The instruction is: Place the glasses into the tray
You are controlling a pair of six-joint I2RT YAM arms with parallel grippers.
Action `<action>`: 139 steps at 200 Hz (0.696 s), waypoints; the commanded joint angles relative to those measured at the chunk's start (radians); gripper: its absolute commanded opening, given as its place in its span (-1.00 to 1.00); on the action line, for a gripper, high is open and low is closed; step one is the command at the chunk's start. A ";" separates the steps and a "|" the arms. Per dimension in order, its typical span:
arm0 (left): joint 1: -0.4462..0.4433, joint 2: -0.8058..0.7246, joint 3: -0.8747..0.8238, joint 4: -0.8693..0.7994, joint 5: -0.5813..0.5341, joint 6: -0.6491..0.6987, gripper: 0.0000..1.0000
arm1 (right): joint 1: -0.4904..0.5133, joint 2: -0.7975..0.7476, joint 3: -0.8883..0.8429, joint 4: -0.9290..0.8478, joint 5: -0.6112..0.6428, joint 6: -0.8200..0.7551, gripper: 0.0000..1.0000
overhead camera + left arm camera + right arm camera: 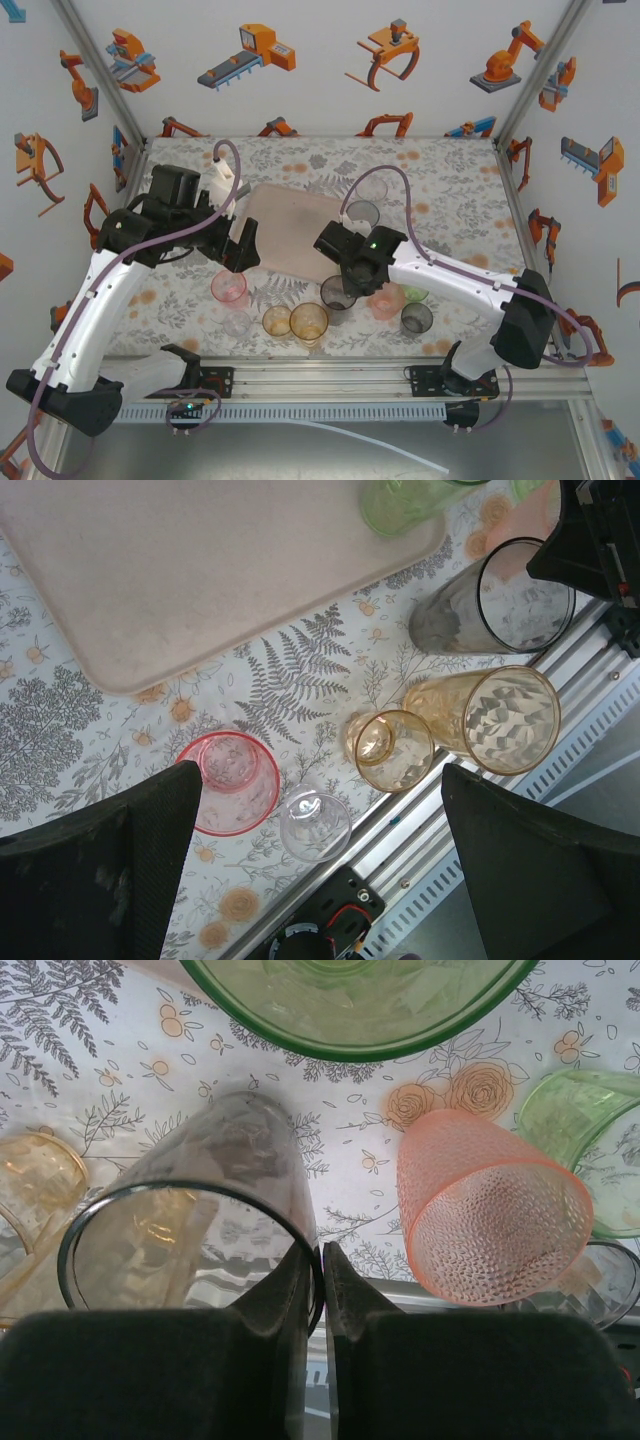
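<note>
Top view: my right hand (347, 276) is down on the smoky glass (338, 293) near the bench's near edge. The tray (285, 228) lies mid-bench, mostly open.

Left wrist: my left hand (320, 780) is spread wide above the pink glass (228, 782).

Right wrist: my fingers (350, 1300) pinch the smoky rim. I judge a straight lift is best, since the peach glass (490, 1210) crowds just beside it.

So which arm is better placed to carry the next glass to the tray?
Right, I think. The right gripper pinches the rim of the smoky grey glass, near the tray. The left gripper hangs open above the pink glass, holding nothing.
</note>
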 commanded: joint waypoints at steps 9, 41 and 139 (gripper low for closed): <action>0.008 -0.016 -0.011 -0.007 0.020 -0.014 0.94 | 0.007 -0.002 0.030 -0.031 0.043 -0.012 -0.85; 0.010 -0.023 -0.011 -0.007 0.022 -0.014 0.94 | 0.007 -0.007 0.036 -0.036 0.043 -0.018 -1.00; 0.025 -0.018 0.003 -0.011 0.021 -0.011 0.94 | 0.006 -0.088 0.065 -0.059 0.022 -0.031 -1.00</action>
